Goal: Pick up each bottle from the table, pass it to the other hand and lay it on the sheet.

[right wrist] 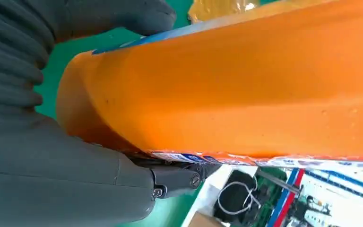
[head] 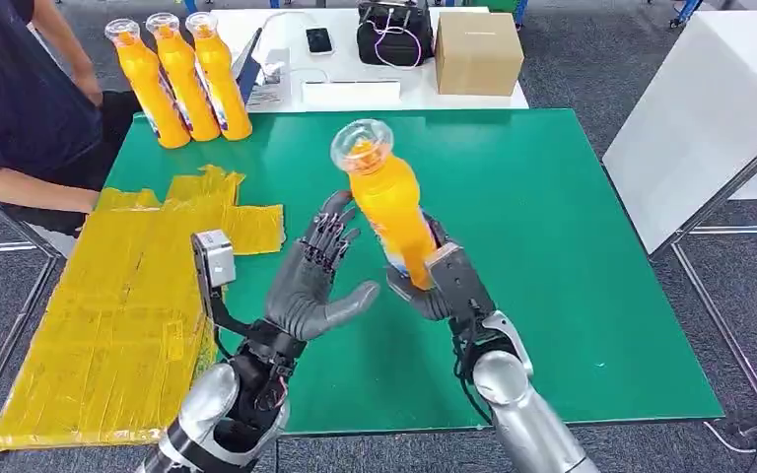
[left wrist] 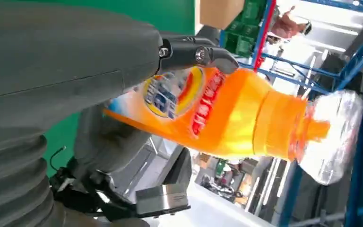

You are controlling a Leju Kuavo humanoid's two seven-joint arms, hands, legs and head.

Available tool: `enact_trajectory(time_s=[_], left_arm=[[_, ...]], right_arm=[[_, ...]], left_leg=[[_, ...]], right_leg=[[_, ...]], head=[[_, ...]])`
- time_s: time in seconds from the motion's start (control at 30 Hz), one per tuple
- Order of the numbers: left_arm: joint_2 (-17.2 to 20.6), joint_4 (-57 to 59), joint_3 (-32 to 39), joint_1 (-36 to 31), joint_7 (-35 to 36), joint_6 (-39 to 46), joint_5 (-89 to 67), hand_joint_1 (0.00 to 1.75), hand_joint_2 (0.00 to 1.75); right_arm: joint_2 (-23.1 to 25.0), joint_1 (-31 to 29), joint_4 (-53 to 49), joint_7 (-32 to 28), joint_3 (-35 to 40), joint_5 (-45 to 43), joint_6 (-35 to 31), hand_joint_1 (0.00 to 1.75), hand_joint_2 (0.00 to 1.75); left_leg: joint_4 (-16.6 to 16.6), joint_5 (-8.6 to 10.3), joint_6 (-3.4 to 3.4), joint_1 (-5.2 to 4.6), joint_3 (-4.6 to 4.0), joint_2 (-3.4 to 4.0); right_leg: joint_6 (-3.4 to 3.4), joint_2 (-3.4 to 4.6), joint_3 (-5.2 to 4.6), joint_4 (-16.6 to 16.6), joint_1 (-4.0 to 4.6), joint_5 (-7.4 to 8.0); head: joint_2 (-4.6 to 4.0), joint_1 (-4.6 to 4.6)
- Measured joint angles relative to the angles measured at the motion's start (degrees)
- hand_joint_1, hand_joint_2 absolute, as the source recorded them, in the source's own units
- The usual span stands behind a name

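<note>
Orange bottle (head: pixel 391 202) held upright; three bottles (head: pixel 179 77) standing beyond yellow sheet (head: pixel 118 305).

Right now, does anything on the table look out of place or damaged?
Nothing looks damaged or spilled. The yellow sheet is wrinkled and hangs over the green table's edge. The right hand holds the bottle tilted, by the open left hand.

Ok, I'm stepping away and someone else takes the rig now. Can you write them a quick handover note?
Right hand holds an orange bottle by its base, raised over the green table.
Left hand is open beside the bottle, fingers spread, not yet gripping it.
Three bottles stand at the table's far left corner.
The yellow sheet has no bottle on it.
Done: first bottle picked up.
Left: pass it to the left hand, lay it on the sheet, then repeat for the three others.
</note>
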Motion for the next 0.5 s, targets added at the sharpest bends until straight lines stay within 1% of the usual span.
enact_trajectory(time_s=[0.17, 0.37, 0.5], left_arm=[[-0.02, 0.48, 0.0, -0.18, 0.02, 0.33, 0.15, 0.0, 1.75], [-0.13, 1.49, 0.0, -0.44, 0.2, 2.23, 1.35, 0.0, 1.75], [-0.28, 2.29, 0.15, -1.02, 0.35, 3.96, 2.38, 0.0, 1.75]], right_arm=[[0.2, -0.42, 1.11, 0.15, 1.2, 0.74, -0.39, 1.75, 1.75], [0.79, -0.88, 3.08, 1.03, 4.92, 7.82, -2.67, 1.75, 1.75], [1.46, -0.88, 5.42, 0.92, 8.7, 10.47, -3.8, 1.75, 1.75]], left_leg=[[0.0, 0.0, 0.0, 0.0, -0.01, 0.0], [0.0, 0.0, 0.0, -0.01, -0.02, 0.0], [0.0, 0.0, 0.0, 0.01, -0.02, 0.01]], right_leg=[[0.0, 0.0, 0.0, 0.0, -0.01, 0.0], [0.0, 0.0, -0.02, 0.0, -0.01, 0.0], [0.0, 0.0, -0.04, 0.0, 0.01, 0.0]], head=[[0.0, 0.0], [0.0, -0.02], [0.0, 0.0]])
